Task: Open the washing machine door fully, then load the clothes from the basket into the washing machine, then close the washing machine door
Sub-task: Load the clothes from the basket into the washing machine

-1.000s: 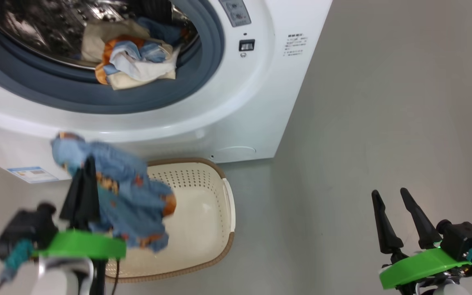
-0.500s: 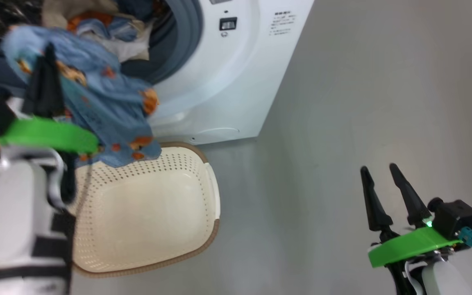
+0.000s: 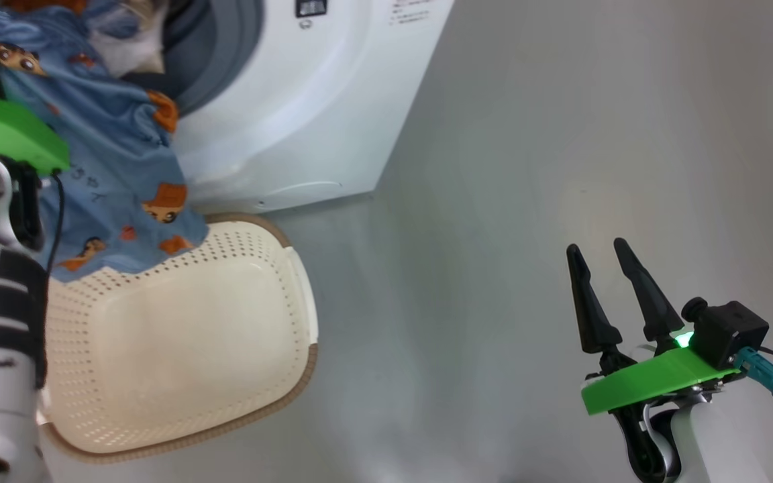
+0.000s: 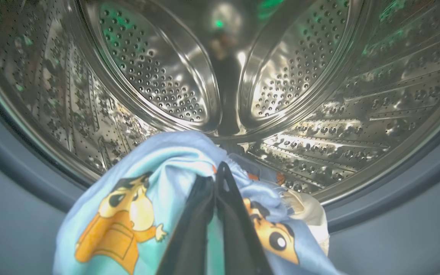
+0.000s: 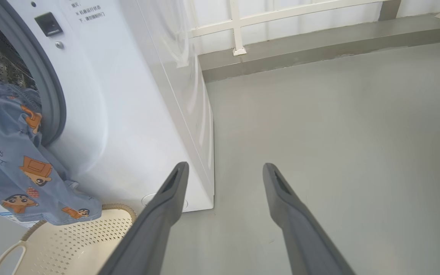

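Bright, diffuse light; hard glare inside drum point(image 4: 319, 114).
Head view: floor point(image 3: 561, 134) evenly lit, shadows faint; washer point(image 3: 306, 121) lettering at 12 o'clock smeared. Left wrist view: drum dim overall, white highlights throughout, green glints at 12 to 1 o'clock, edges bowed; garment point(image 4: 136, 198) at 6 o'clock soft. Right wrist view: crisp; glossy washer side mirrors at 11 o'clock.
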Robot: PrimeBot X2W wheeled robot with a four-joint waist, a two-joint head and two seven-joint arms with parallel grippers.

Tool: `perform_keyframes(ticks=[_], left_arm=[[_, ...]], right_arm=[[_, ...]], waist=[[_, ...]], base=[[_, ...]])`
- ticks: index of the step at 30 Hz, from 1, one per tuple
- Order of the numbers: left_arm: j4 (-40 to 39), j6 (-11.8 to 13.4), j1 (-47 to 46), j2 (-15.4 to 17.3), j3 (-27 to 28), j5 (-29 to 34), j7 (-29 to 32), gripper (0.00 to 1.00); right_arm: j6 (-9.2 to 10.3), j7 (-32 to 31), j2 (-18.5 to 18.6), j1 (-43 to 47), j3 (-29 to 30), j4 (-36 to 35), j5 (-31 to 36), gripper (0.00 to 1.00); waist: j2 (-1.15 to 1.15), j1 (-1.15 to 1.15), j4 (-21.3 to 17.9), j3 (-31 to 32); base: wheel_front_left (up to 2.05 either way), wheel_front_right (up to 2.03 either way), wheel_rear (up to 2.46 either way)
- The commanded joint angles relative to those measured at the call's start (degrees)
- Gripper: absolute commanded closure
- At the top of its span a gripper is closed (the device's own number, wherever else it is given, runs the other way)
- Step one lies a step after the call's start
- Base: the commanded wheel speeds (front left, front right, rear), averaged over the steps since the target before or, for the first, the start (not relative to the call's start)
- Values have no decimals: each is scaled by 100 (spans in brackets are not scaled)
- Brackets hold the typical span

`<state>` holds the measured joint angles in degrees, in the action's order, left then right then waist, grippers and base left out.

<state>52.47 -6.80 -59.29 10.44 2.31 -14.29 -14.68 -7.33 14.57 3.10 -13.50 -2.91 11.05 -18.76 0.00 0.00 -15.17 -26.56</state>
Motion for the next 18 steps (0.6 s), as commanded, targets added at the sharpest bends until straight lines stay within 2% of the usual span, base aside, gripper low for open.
perform_keyframes(ticks=[1, 7, 12, 15, 18], left_arm=[[35, 35, -201, 263, 101, 62, -32, 100], [979, 115, -769, 406, -71, 229, -32, 100], [1390, 153, -1163, 509, -256, 391, -32, 100], [1302, 167, -1348, 572, -354, 493, -32, 100], [791, 212, -1453, 602, -363, 553, -32, 100]], right_arm=[[-16, 43, -5, -62, -139, -131, -77, 0], [-16, 43, -19, -120, -243, -113, -136, 0], [-16, 43, -21, -174, -368, -116, -284, 0], [-16, 43, -21, -194, -399, -118, -350, 0], [-16, 43, -22, -206, -406, -128, -403, 0]], waist=[[0, 0, -151, -160], [0, 0, -301, -244], [0, 0, -425, -318], [0, 0, -480, -368], [0, 0, -509, -429]], base=[[0, 0, 0], [0, 0, 0], [0, 0, 0], [0, 0, 0], [0, 0, 0]])
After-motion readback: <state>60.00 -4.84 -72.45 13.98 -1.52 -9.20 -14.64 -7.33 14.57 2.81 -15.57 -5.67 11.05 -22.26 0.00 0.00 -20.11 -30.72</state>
